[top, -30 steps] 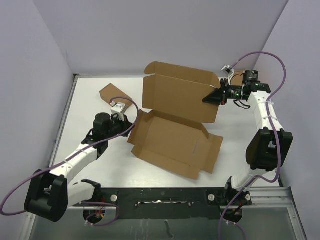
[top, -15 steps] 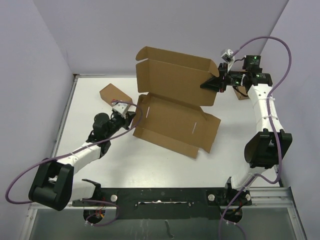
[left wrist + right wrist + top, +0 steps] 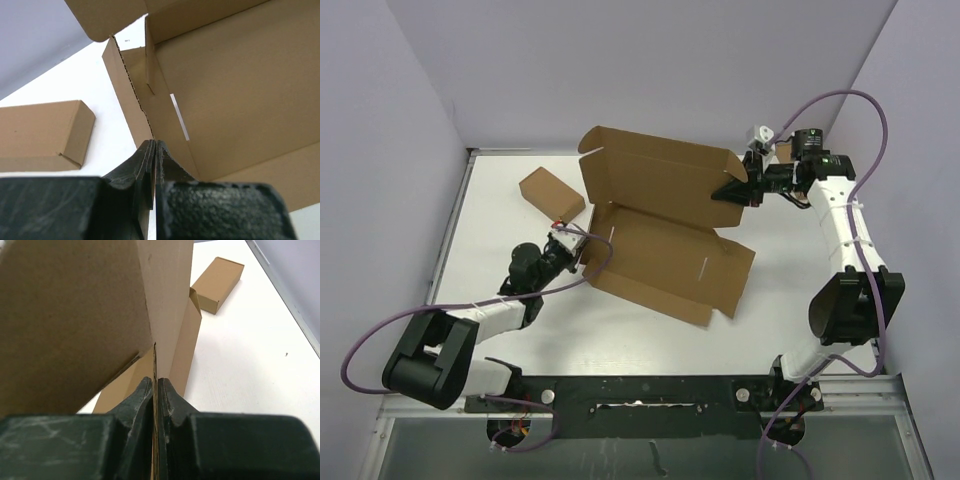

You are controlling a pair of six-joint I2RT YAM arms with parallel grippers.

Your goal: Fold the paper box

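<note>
While I held on, left gripper (image 3: 154, 145): clamped on paper box (image 3: 660, 255) wall.
right gripper (image 3: 155, 382): clamped on its lid.
progress: lid stood raised; flaps not yet tucked.

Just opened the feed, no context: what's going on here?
Both arms hold the paper box. The left gripper pinches its left side flap; the right gripper pinches the right edge of the rear panel, which stands upright above the base. A small ready-made box lies apart, far left.

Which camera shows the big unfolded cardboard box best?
The top external view: the whole paper box shows there, with its raised lid panel and side flaps. The left wrist view shows only one corner and some of the inside; the right wrist view shows only an edge-on panel.
</note>
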